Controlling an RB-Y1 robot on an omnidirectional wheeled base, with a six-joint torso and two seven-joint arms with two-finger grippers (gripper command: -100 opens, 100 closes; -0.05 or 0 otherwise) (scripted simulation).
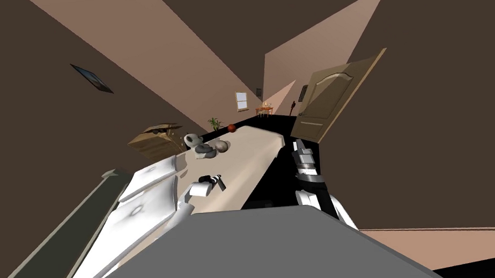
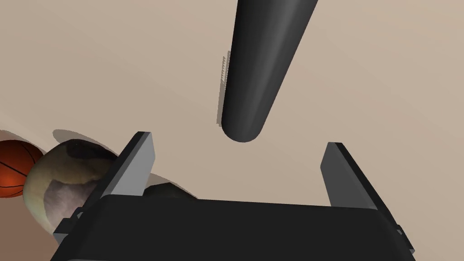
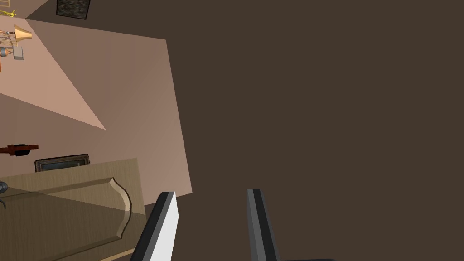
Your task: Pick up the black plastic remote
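Observation:
The black remote (image 2: pixel 258 68) is a long dark bar with a rounded end, lying flat on the beige bed cover (image 2: pixel 113 68). My left gripper (image 2: pixel 239 141) hovers over it, open, with the remote's rounded end just ahead of the gap between the fingers and touching neither one. In the head view the remote (image 1: pixel 220 183) lies near the bed's near end, with the left gripper (image 1: pixel 211 180) beside it. My right gripper (image 1: pixel 301 155) hangs off the bed's right side, its fingers (image 3: pixel 165 222) apart and holding nothing.
An orange basketball (image 2: pixel 11 167) and a beige-and-grey plush toy (image 2: pixel 59 181) lie on the bed beyond the left finger. White pillows (image 1: pixel 147 184) line the bed's left side. A black area (image 1: pixel 276 181) runs along the right of the bed, and an open wooden door (image 1: pixel 330 100) stands beyond it.

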